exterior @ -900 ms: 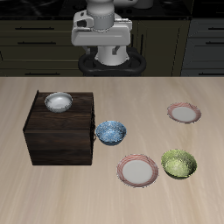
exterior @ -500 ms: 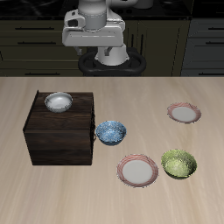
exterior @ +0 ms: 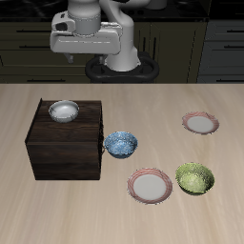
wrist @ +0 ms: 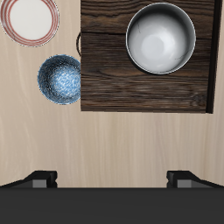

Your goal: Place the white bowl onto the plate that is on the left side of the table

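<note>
Fingertips show far apart in the wrist view, so the gripper [exterior: 86,59] is spread. White bowl [exterior: 64,111] sits on the dark wooden box [exterior: 67,152], untouched, well apart from the plate [exterior: 200,123] across the table [exterior: 29,205].

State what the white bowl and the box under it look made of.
White bowl: glossy glazed ceramic or possibly metal, judging by its soft sheen and grey shading. Box: dark brown wood with a matte finish, showing streaked grain along its top.
</note>
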Tool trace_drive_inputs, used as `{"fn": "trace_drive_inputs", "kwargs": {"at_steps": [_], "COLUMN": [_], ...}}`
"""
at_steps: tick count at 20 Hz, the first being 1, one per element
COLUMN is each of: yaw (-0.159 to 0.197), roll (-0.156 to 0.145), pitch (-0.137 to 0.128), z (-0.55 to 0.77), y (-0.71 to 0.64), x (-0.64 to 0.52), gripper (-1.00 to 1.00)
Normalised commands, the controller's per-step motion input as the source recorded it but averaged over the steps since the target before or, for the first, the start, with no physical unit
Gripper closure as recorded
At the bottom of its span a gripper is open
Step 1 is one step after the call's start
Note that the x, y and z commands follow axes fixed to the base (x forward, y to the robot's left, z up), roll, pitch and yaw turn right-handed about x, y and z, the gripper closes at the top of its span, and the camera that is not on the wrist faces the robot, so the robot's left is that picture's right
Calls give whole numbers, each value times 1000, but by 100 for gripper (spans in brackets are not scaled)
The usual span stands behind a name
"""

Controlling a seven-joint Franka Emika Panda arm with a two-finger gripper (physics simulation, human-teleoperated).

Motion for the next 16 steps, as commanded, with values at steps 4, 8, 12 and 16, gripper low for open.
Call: {"fn": "trace_drive_inputs", "kwargs": {"at_steps": [4,8,12,16], "yaw": [15,-31,0,36], "roll": [-2,17,2,16], "pitch": [-1,38,13,-42], "z": [57,11,28,87], "y": [-187,-250,-197,-1], "x": [193,303,285,235], "gripper": [-100,-100,-100,-100]}}
